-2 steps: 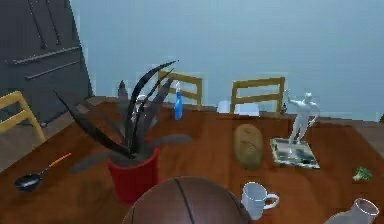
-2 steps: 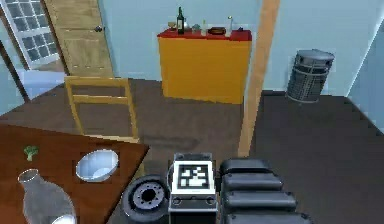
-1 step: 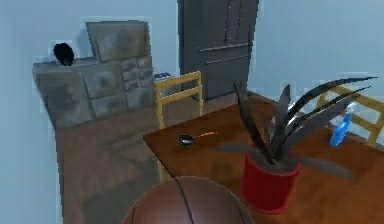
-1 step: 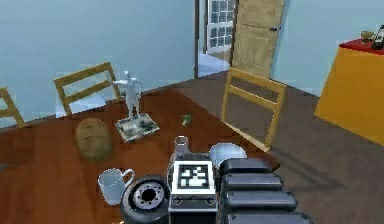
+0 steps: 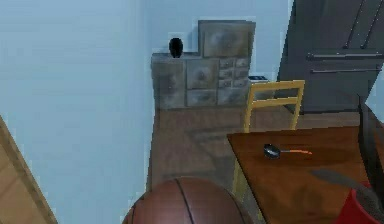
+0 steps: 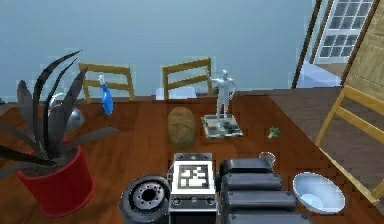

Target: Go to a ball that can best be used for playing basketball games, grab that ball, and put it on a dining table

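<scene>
- Risk: knocking over statue [image 6: 224,100] or plant [image 6: 50,150] on table [image 6: 130,140] while setting ball [image 5: 185,205] down there.
- Claw [image 6: 148,200] at table's near edge; holding the ball.

The gripper [image 6: 150,197] shows at the near edge of the brown wooden table [image 6: 300,140]; it holds the basketball. Just left of it stands a red pot of dark spiky leaves [image 6: 55,175]. Beyond it are a brown oval lump [image 6: 181,124] and a silvery figurine [image 6: 222,98], and well to its right a white bowl [image 6: 318,190].
</scene>
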You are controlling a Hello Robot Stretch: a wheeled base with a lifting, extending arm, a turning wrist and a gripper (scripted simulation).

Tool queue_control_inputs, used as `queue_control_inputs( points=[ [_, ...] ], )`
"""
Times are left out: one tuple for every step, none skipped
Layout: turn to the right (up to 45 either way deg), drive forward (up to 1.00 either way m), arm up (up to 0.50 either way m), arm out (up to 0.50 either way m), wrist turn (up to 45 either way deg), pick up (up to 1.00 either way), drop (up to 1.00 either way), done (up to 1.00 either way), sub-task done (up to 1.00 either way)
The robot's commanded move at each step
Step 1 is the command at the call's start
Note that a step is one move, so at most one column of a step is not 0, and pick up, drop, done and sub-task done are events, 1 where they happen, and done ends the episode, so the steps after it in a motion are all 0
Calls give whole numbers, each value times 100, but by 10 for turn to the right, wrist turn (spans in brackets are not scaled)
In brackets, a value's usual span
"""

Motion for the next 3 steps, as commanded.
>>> queue_control_inputs(
  points=[
    [0, 0, 0, 34, 0, 0, 0, 0, 0],
    [0, 0, 0, 0, 450, 0, 0, 0, 0],
    [0, 0, 0, 0, 450, 0, 0, 0, 0]
  ],
)
